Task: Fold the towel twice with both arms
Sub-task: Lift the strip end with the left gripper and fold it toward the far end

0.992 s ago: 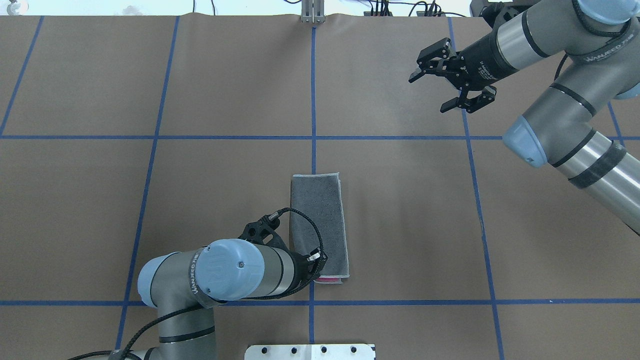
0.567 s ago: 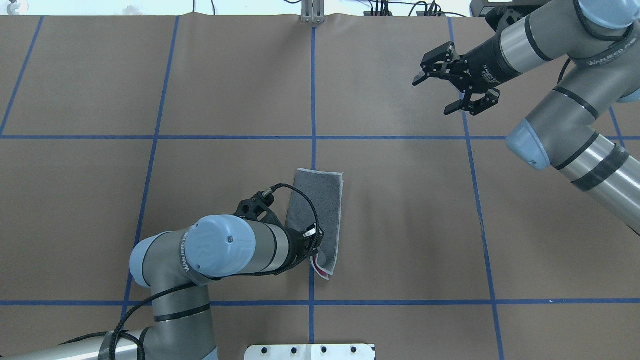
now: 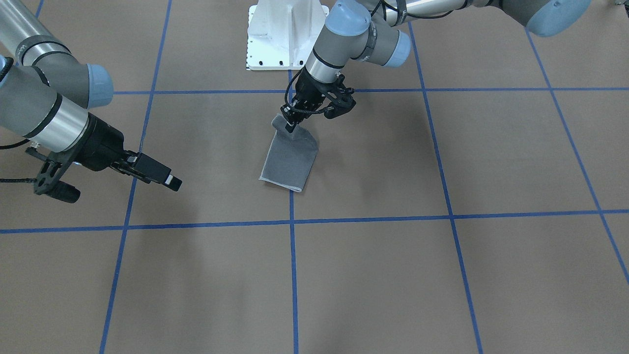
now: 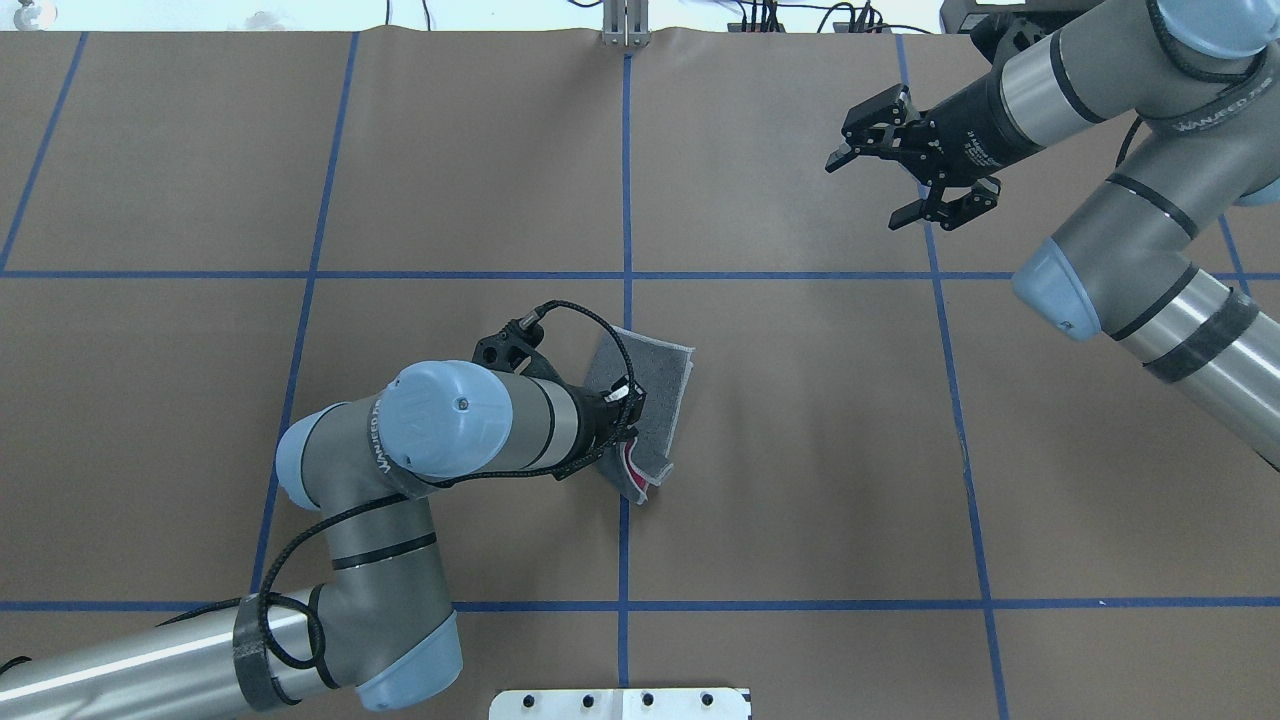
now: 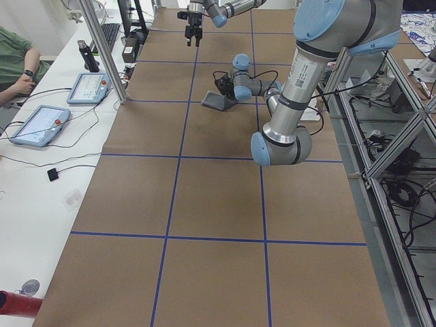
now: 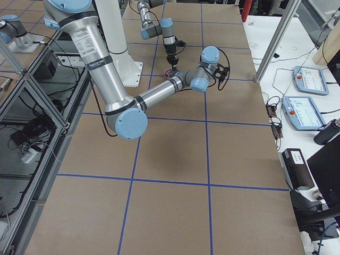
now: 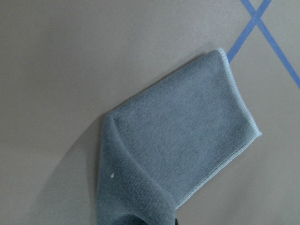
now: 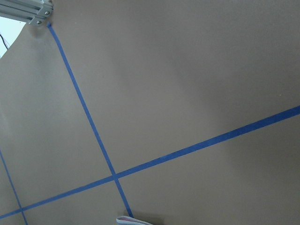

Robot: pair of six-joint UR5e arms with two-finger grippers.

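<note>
towel (image 4: 660,395): folded strip, dark grey outside, light grey edging, pink showing at its near end | place: middle of the table (image 4: 800,450), across the blue centre line (image 4: 626,200), far end lying flat, near end raised | left gripper (image 3: 290,124): clamped on the towel's near end | right gripper (image 4: 868,190): fingers apart, far right, well apart from the towel
</note>
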